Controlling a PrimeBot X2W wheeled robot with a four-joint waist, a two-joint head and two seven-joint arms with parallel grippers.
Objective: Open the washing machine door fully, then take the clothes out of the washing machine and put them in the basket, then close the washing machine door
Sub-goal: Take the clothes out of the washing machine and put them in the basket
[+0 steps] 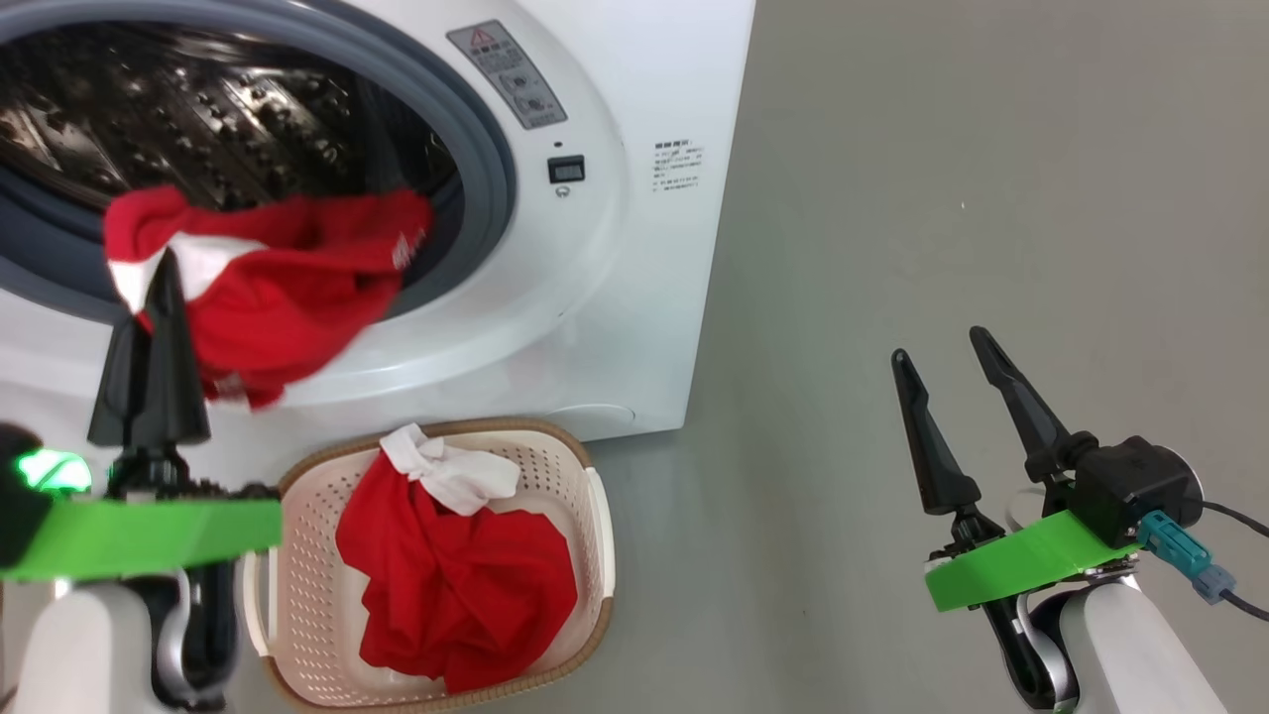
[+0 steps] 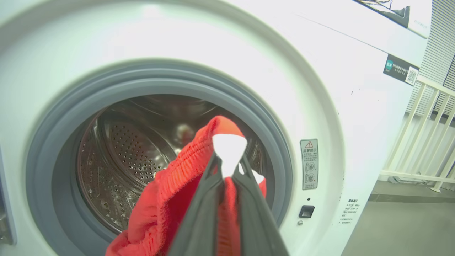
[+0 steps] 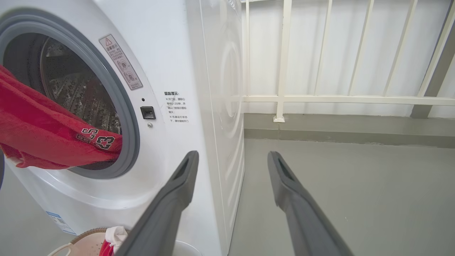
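Note:
The white washing machine [image 1: 615, 248] stands with its drum mouth uncovered; the door is swung open to the left, its edge just in view. My left gripper [image 1: 154, 288] is shut on a white patch of a red garment [image 1: 288, 288] of the clothes, which hangs out over the grey rubber ring. In the left wrist view the gripper [image 2: 228, 158] pinches that garment [image 2: 167, 199] in front of the steel drum. A second red and white garment [image 1: 456, 585] lies in the cream basket [image 1: 585, 595] on the floor below the opening. My right gripper [image 1: 940, 342] is open and holds nothing, off to the right over the floor.
Grey floor [image 1: 991, 198] stretches to the right of the machine. In the right wrist view, past the machine's side [image 3: 224, 106], a white railing [image 3: 320, 99] runs along a raised kerb. The basket rim [image 3: 81, 238] shows at the bottom left there.

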